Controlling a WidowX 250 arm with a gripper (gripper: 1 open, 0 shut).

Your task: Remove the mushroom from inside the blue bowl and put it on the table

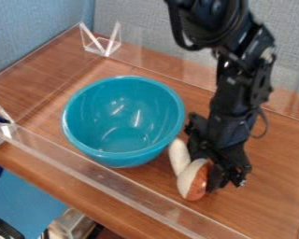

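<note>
The blue bowl (120, 121) sits on the table (64, 75), left of centre, with nothing visible inside it. Right of the bowl, the mushroom (190, 170) is tilted, its cream stem pointing up-left and its reddish-brown cap low, near the tabletop. My gripper (202, 168) comes down from the black arm above and is shut on the mushroom, its dark fingers (220, 166) either side of the cap. Whether the cap touches the wood is unclear.
Low clear acrylic walls edge the table; the front wall (139, 201) runs just below the mushroom. A clear triangular bracket (100, 41) stands at the back left corner. The black arm (234, 56) rises over the table's right side.
</note>
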